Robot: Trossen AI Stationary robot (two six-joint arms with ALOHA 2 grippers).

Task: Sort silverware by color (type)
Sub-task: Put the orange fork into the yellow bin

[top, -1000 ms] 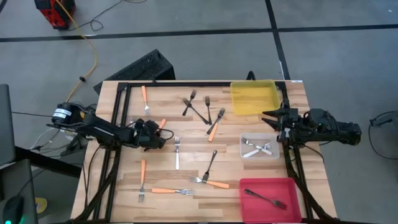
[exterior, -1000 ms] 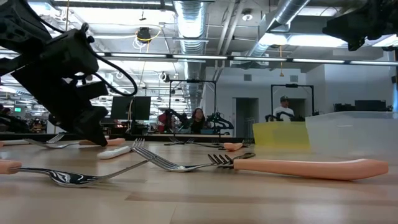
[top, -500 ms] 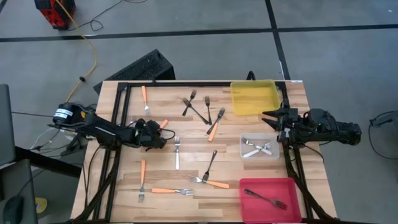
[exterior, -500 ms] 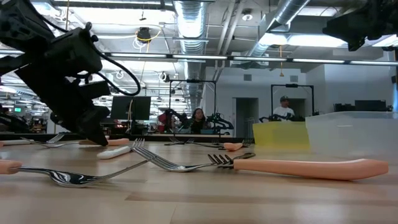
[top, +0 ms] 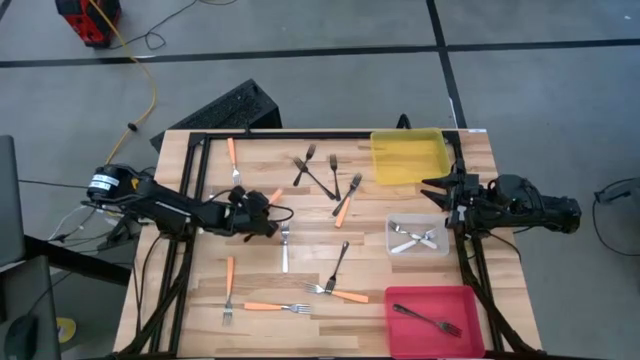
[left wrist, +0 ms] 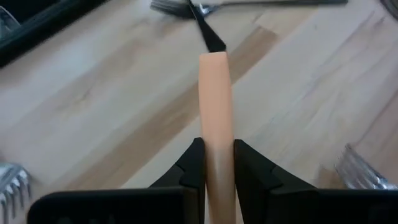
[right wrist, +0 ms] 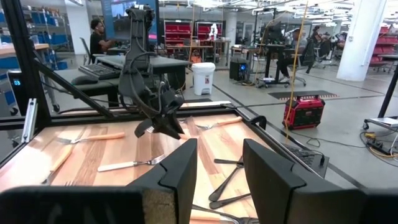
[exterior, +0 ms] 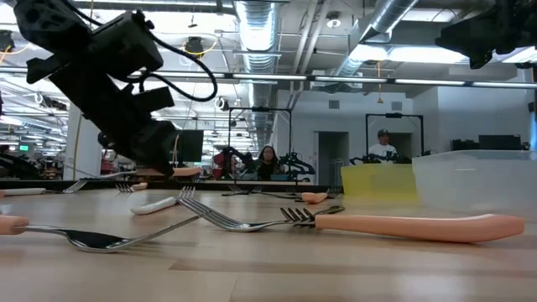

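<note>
My left gripper point(top: 268, 216) hovers over the table's left middle, shut on an orange-handled fork point(left wrist: 214, 106). Loose silverware lies flat on the wood: orange-handled forks point(top: 232, 160) point(top: 346, 203) point(top: 272, 307), dark forks point(top: 322, 176) point(top: 338, 265) and a pale fork point(top: 285, 245) just right of the left gripper. My right gripper point(right wrist: 221, 180) waits open at the table's right edge point(top: 437, 192), above the table, with nothing between its fingers. My left gripper pinches the fork's orange handle point(left wrist: 216, 163) between its two fingers. The fingers slant down from the table's left and lie along the handle, whose free end point(left wrist: 213, 62) sticks out past the fingertips. The fork is tilted, tines point(exterior: 126, 186) lower behind the fingers, handle end point(exterior: 186, 172) off the wood.
A yellow bin point(top: 408, 157) stands at the far right, and a clear bin point(top: 418, 237) with pale forks sits right of centre. A red bin point(top: 433, 312) at the near right holds one dark fork. A black frame point(top: 195, 180) runs along the table's left and far sides.
My left gripper has risen and gone toward the table's right, carrying the orange-handled fork. The fork's handle end, which lay on the wood, is now lifted off it.
</note>
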